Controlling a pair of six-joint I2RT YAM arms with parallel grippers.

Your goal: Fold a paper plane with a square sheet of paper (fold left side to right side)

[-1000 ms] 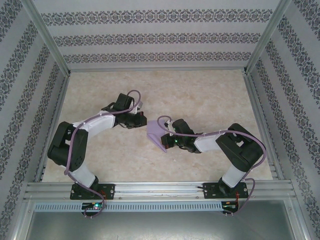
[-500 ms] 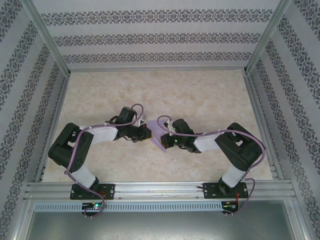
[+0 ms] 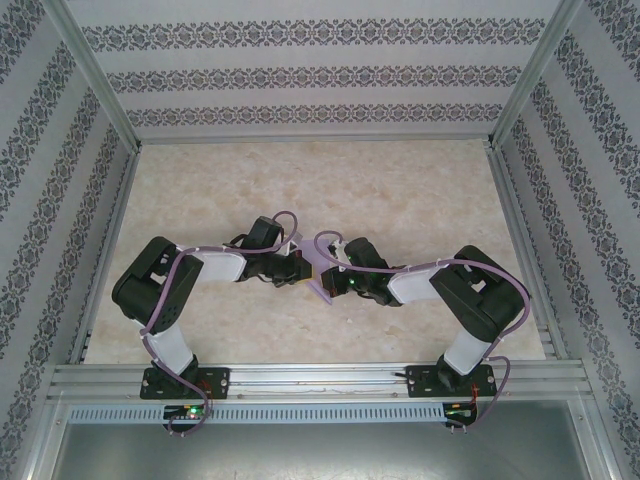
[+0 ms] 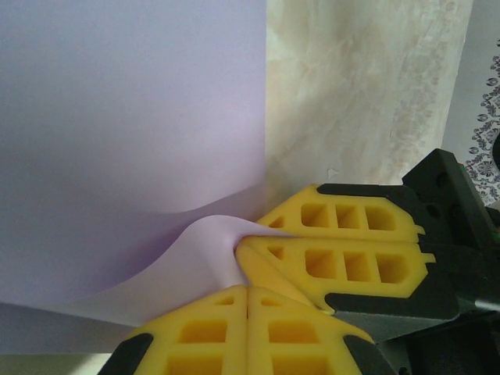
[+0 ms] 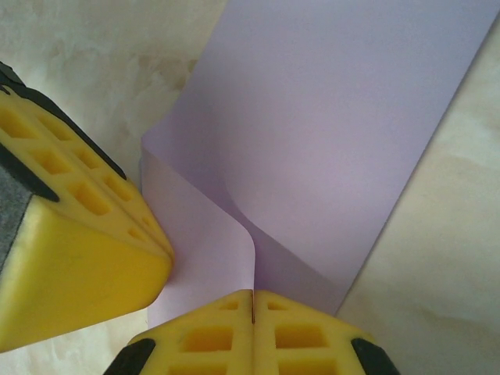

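on marbled table (image 3: 200, 190), left gripper (image 3: 302, 268) has reached the sheet (image 3: 322, 288).

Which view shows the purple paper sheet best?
The right wrist view: the sheet spreads wide, both long edges and the curled fold visible. The left wrist view shows one flat part and a curl. The top view shows a small, mostly hidden sliver.

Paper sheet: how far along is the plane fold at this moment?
Done: the corner folds that form the nose. The square sheet of paper lies on the table with its pointed nose already folded. In hand: the right gripper is shut on a lifted, curled flap, and the left gripper is shut beside it at the sheet's edge. Remaining: lay the flap over, press the crease, then the later folds.
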